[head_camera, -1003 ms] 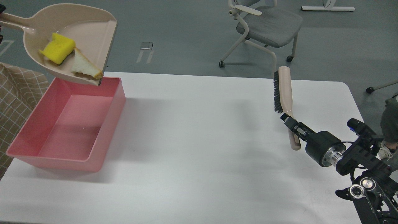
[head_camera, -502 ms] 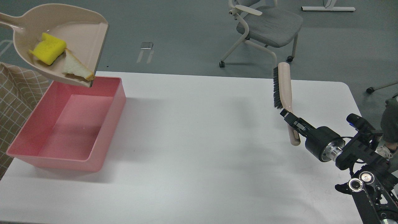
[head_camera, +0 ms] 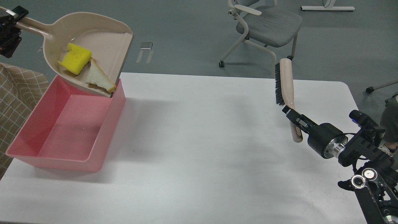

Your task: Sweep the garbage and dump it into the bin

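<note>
Left jaws [head_camera: 14, 18] gripping dustpan [head_camera: 102, 40] handle, sponge [head_camera: 75, 58] and bread [head_camera: 98, 79] inside above bin [head_camera: 112, 109], right jaws [head_camera: 293, 116] clamping brush [head_camera: 286, 82]

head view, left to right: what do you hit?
left gripper → yellow sponge → bread slice → office chair → brush → right gripper

Even, bright overhead light fills our view. The white table [head_camera: 217, 149] shows mild glare and soft shadows beside the pink bin [head_camera: 67, 126] and under our right arm. Focus holds sharp throughout, with slight wide-angle stretching at edges.
</note>
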Motion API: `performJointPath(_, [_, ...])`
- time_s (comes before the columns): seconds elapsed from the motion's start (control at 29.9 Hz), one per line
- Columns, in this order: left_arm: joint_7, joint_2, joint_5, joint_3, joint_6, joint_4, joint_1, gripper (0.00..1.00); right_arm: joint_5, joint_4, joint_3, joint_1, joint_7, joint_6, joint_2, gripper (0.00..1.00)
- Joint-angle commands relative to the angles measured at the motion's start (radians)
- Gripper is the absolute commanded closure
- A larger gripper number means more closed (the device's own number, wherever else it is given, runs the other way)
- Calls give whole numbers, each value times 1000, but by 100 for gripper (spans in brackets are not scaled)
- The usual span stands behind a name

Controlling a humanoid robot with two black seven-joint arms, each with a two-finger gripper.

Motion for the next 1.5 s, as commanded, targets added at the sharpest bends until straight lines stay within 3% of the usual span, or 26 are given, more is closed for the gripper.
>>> performJointPath(0.0, [0, -5, 17, -3, 0, 0, 0, 100, 2, -1, 0, 0, 0, 0, -3, 76])
performJointPath(0.84, [0, -28, 18, -8, 0, -31, 7, 100, 5, 4, -5, 45, 0, 0, -34, 76])
performJointPath(1.47, [0, 58, 21, -146, 0, -2, 136, 100, 5, -18, -6, 75, 6, 0, -26, 76])
